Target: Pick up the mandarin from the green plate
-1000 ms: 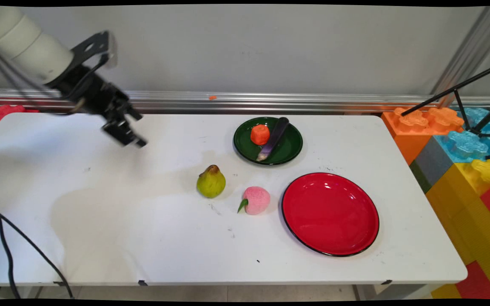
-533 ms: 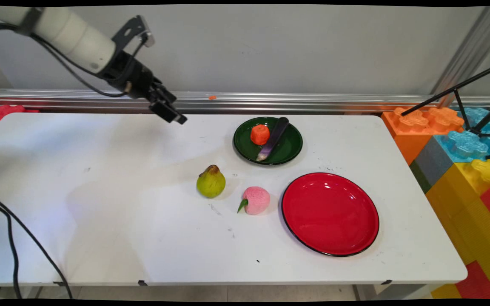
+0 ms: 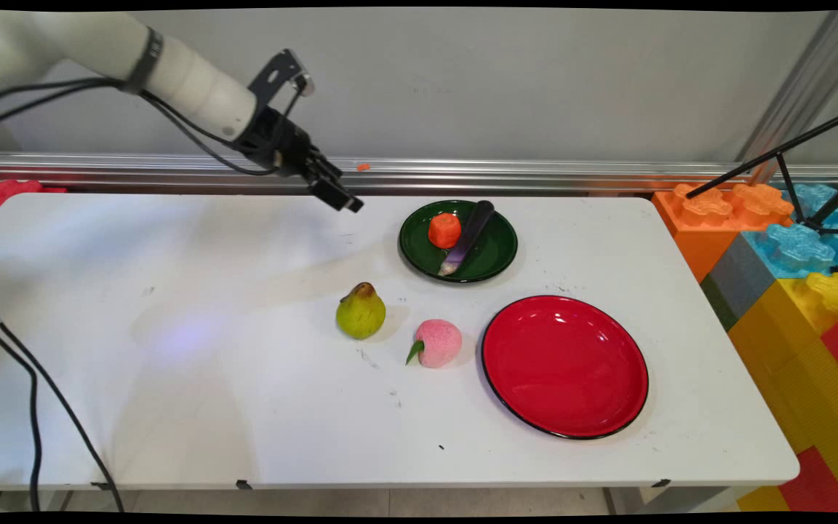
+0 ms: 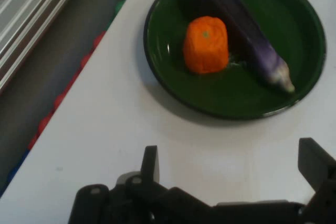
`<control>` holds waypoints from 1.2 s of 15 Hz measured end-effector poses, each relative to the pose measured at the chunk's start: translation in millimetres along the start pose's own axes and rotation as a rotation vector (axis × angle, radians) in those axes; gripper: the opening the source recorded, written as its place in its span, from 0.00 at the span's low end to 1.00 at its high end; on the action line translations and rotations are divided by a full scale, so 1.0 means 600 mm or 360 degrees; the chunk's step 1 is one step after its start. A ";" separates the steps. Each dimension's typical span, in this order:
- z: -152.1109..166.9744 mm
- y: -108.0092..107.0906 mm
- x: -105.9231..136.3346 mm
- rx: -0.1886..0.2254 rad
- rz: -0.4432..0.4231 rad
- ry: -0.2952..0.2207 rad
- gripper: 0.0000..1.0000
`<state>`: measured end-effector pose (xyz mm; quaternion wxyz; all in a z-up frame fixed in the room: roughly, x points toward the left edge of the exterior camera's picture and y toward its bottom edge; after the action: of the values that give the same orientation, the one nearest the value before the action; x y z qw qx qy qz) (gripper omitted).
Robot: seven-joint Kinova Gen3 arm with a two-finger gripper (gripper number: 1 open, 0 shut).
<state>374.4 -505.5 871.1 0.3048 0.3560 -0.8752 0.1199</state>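
Green plate (image 3: 497, 253) with carrot (image 3: 444, 230), eggplant (image 3: 467, 237)

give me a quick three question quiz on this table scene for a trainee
1. True or false: the red plate holds the pear.
2. What lies on the green plate? A) peach and pear B) orange piece and eggplant C) nothing
3. Fill in: the gripper is ____ and holds nothing.

Key: 1 false, the pear stands on the table. 2 B, orange piece and eggplant; the peach lies on the table. 3 open.
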 end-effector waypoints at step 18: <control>0.219 -0.033 0.077 -0.0188 -0.0065 0.0123 1.00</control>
<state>303.8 -601.2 796.3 0.3614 0.3503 -0.8608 0.0755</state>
